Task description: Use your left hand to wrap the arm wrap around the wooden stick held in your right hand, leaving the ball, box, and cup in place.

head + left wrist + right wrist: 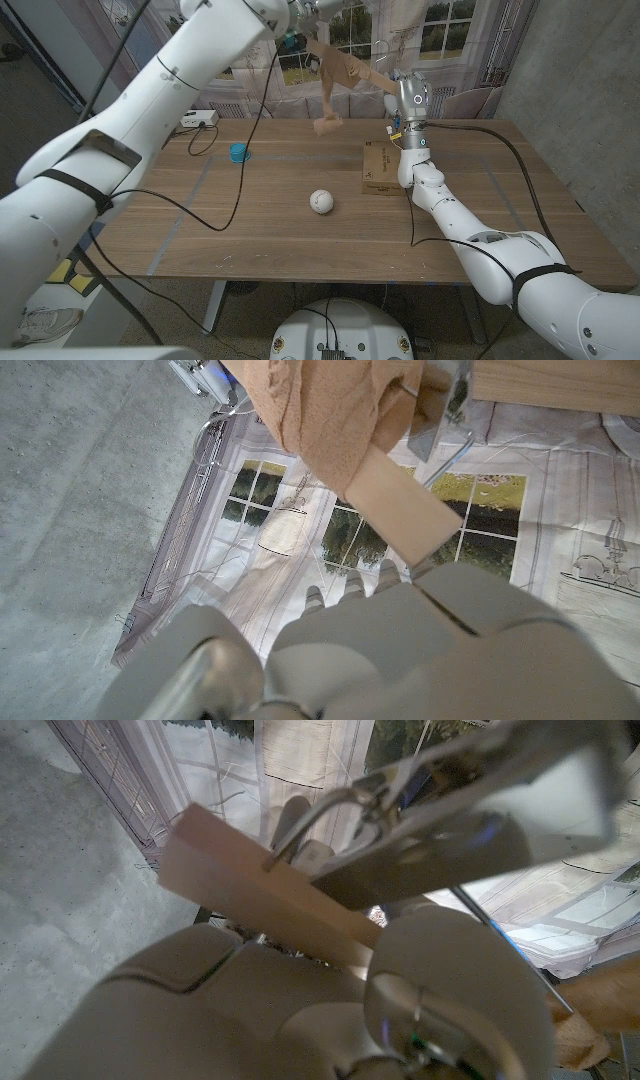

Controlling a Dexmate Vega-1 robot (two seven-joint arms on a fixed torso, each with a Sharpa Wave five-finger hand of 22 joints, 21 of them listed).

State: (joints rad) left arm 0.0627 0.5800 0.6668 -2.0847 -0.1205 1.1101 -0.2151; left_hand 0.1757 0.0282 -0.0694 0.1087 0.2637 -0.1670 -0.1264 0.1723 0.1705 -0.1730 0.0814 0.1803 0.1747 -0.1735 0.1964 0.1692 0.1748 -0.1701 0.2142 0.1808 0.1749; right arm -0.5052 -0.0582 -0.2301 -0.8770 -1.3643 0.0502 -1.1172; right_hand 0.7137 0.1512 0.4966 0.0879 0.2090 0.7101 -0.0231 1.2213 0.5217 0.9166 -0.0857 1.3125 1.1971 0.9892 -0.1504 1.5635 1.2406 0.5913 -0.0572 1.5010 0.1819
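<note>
Head view, arm wrap (333, 75) left of right hand (411, 98)

Lighting is even and moderately bright, diffuse from overhead. The tabletop (300, 240) carries only soft, faint shadows; the ball (320, 202) throws a small one toward 5 o'clock. No hard glare on the wood. Head view is sharp at centre, with wide-angle bending toward the edges. Both wrist views are soft: the right hand (300, 1010) and left hand (400, 650) are blurred, too close to focus.
</note>
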